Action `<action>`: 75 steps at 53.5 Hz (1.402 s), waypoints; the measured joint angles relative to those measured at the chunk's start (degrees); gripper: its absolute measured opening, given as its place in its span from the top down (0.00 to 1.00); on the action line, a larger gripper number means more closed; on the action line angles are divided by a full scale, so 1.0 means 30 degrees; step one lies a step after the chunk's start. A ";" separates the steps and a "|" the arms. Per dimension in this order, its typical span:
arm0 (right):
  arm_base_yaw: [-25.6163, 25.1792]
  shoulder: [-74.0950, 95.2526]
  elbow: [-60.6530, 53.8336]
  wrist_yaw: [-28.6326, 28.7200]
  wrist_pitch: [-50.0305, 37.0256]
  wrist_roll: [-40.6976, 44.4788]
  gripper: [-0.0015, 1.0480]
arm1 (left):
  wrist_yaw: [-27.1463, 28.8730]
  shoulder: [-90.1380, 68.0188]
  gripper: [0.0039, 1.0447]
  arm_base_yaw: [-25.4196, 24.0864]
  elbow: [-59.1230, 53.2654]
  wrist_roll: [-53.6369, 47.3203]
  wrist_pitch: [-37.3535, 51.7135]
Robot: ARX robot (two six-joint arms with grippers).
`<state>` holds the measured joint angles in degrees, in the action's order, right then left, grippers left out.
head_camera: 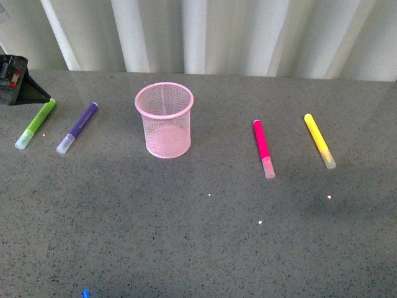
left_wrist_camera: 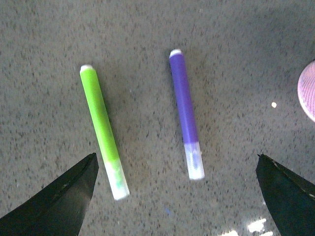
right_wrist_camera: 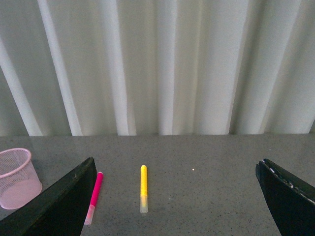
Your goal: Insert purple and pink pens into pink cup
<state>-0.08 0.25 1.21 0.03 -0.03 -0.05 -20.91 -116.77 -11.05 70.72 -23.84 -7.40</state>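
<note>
Nothing of the task is done yet, as far as the pictures show. The round pale pink wire-mesh cup stands upright toward the far edge of the speckled grey tabletop, somewhat left of its middle, and seen through the mesh it looks empty.

The short purple-bodied pen with a pale translucent cap lies flat between the cup and the tabletop's left edge, well apart from the cup, with its cap end toward the near edge. A lime-green marker lies just beside it, nearer the left edge, and the two do not touch. The magenta-pink-bodied pen with a pale cap lies flat on the cup's other side, right of the middle and also well apart from it. A yellow marker lies near it, further toward the right edge.

The left claw hangs above the purple pen and the green marker, spread wide and gripping nothing. The right claw is likewise spread and empty, facing the pink pen and the yellow marker, with a white pleated curtain behind the far edge.

Both pens are left to be lifted and dropped into the cup. I judge the left claw well placed for the purple one, provided it avoids the green marker.
</note>
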 joint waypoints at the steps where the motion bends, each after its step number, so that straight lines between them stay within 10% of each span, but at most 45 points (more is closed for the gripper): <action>1: 0.0007 0.0000 0.0000 0.0000 0.0000 0.0000 0.07 | -0.0124 -0.0117 0.06 0.0007 0.0160 0.0029 0.0204; 75: 0.0000 0.0000 0.0000 0.0000 0.0000 0.0000 0.07 | 0.1297 -0.6848 0.06 0.1982 0.6863 -0.0495 -0.0838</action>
<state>-0.08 0.25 1.21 0.03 -0.03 -0.05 -17.02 -137.32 -5.10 91.31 -25.32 -9.91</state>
